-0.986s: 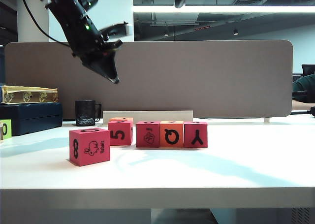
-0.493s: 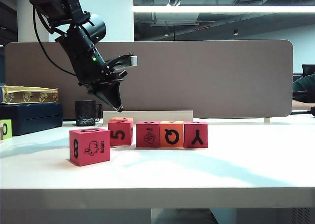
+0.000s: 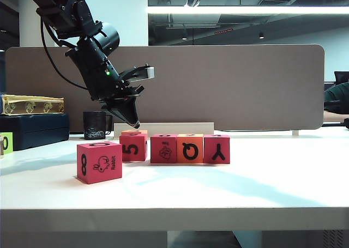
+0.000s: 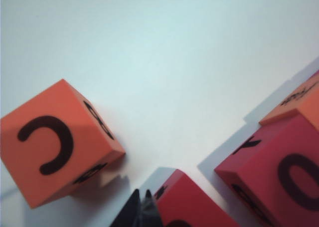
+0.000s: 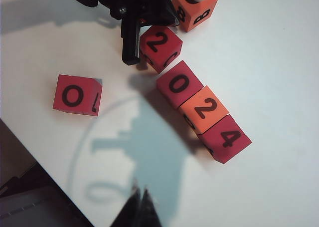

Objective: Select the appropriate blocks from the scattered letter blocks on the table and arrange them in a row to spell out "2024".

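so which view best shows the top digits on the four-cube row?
Right wrist view: it looks down on the row of four foam cubes, tops reading 2, 0, 2, 4. Exterior view shows only front faces: 5, drawing, Q, Y. Left wrist view catches cropped corners.

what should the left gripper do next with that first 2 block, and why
Probably nudge the 2 block toward the 0 block. From above, 0, the orange 2 and the 4 sit touching in a line, while the first 2 stands slightly apart and off it. The shut left gripper hangs just above that block; the shut right gripper is high, away from the row.
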`<action>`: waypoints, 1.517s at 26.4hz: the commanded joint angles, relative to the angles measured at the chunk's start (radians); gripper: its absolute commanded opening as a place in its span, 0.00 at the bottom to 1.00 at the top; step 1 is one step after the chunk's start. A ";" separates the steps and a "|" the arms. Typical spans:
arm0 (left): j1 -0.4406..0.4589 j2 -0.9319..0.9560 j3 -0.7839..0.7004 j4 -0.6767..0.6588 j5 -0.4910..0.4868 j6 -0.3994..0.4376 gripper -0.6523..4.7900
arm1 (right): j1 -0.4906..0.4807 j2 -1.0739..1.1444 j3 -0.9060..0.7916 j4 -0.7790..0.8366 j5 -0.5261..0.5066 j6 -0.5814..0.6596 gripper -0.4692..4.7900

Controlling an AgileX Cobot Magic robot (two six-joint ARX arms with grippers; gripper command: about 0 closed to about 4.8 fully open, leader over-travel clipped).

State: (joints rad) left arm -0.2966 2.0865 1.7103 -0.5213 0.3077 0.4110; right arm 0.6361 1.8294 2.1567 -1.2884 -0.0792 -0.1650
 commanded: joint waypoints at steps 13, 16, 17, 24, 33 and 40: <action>-0.001 0.028 0.003 -0.073 0.012 0.000 0.11 | 0.004 -0.007 0.004 0.014 -0.002 0.004 0.08; -0.001 0.028 0.003 -0.087 0.034 0.000 0.11 | 0.004 -0.007 0.004 0.014 -0.002 0.004 0.08; -0.001 0.028 0.003 -0.089 0.034 0.000 0.11 | 0.004 -0.007 0.004 0.014 -0.002 0.004 0.08; -0.002 0.028 0.003 -0.104 0.050 0.000 0.11 | 0.004 -0.007 0.004 0.026 -0.002 0.004 0.08; -0.002 0.015 0.006 -0.043 0.011 -0.002 0.11 | 0.005 -0.006 0.004 0.035 -0.002 0.004 0.08; -0.002 0.002 0.098 -0.063 -0.106 -0.066 0.11 | 0.005 -0.006 0.004 0.037 -0.002 0.004 0.08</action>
State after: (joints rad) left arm -0.2966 2.0991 1.8000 -0.5758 0.2123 0.3637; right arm 0.6373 1.8294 2.1567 -1.2686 -0.0792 -0.1650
